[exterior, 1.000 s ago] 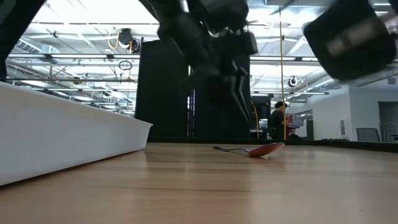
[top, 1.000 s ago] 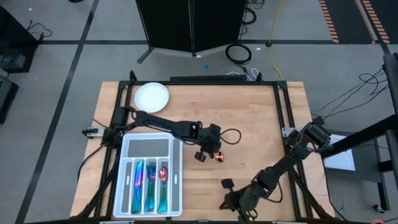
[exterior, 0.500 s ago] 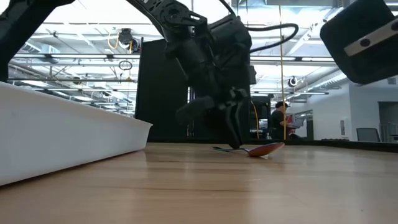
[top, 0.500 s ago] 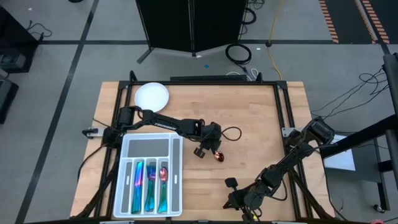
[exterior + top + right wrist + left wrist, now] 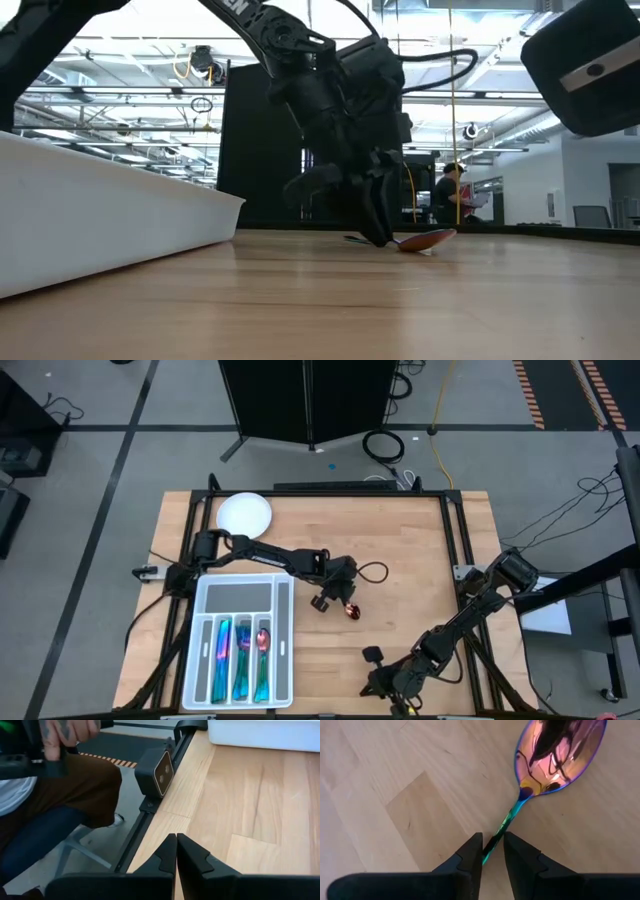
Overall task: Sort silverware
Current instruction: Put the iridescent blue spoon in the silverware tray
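The left gripper (image 5: 340,600) is down at the table (image 5: 410,550) near its middle, its two fingers (image 5: 470,855) set narrowly either side of the slim handle of the spoon (image 5: 555,755). The wrist view shows the handle near the bowl lying between the pads, which stand close against it; whether they actually pinch it cannot be told, and the spoon lies flat on the wood, bowl pointing away from the gripper. In the low view the same gripper (image 5: 375,230) reaches to the surface, with the spoon's bowl (image 5: 425,240) just beyond it. The tray (image 5: 240,592) sits just beside the working area toward the left arm's base, several iridescent pieces (image 5: 240,655) already lying in its long slots; the white plate (image 5: 244,514) stands well apart at the far corner. The right gripper (image 5: 176,855) is fully closed and empty, parked at the near table edge, where a person (image 5: 55,790) sits close by. Risks as judged: the hold takes only a thin, slick handle, so the spoon could pivot or slip out on lifting; fingers pressed to the wood could scrape or skid; a loose hold could drop the spoon short of its slot.
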Action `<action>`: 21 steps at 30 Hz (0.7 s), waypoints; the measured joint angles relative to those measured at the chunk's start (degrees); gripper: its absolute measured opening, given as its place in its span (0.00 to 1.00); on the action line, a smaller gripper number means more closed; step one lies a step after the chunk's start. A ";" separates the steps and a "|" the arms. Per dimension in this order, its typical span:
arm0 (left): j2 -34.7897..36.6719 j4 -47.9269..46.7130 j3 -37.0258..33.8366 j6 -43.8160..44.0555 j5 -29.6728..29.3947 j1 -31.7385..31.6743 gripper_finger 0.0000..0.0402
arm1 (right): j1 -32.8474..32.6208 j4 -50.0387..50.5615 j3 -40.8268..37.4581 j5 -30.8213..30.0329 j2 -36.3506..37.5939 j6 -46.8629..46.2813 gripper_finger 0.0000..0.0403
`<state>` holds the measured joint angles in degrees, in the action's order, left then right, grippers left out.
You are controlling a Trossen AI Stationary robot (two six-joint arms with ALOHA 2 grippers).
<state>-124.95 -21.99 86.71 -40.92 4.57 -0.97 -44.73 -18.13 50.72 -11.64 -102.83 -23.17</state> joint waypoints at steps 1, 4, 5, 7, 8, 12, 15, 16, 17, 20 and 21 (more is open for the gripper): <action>-0.40 -0.23 0.11 0.08 0.35 -0.14 0.20 | 0.00 0.00 0.00 -0.02 0.00 0.05 0.00; -0.80 -1.30 0.27 0.54 0.32 -0.13 0.20 | 0.12 -0.12 0.00 -0.01 0.00 0.27 0.00; -0.83 -1.67 0.28 0.92 0.34 -0.13 0.20 | 0.15 -0.11 0.00 -0.02 0.00 0.46 0.00; -0.87 -1.87 0.25 1.19 0.38 -0.13 0.20 | 0.15 -0.10 0.00 -0.04 0.00 1.25 0.00; -0.88 -1.92 0.25 1.19 0.34 -0.04 0.20 | 0.17 -0.15 0.00 -0.06 0.00 1.64 0.00; -0.74 -1.84 0.14 1.25 0.29 0.05 0.14 | 0.54 -0.17 0.00 0.00 0.00 2.00 0.00; -0.72 -1.21 0.07 1.83 -0.17 0.12 0.06 | 0.71 -0.09 0.00 -0.04 0.00 2.56 0.00; -0.72 -0.89 0.03 2.45 -0.28 0.13 0.04 | 0.80 -0.09 0.00 -0.02 0.00 2.79 0.00; -0.72 -0.56 0.01 2.80 -0.30 0.13 0.03 | 0.81 -0.09 0.00 -0.02 0.00 2.91 0.00; -0.76 0.46 -0.04 3.09 -0.46 0.26 0.02 | 0.81 -0.07 0.00 -0.02 0.00 3.06 0.00; -0.80 0.90 -0.06 3.14 -0.57 0.25 0.02 | 0.81 -0.07 0.00 -0.02 0.00 3.06 0.00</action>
<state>-125.74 -21.09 86.65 -37.78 4.00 -0.72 -43.92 -18.20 50.72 -11.66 -102.83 -20.11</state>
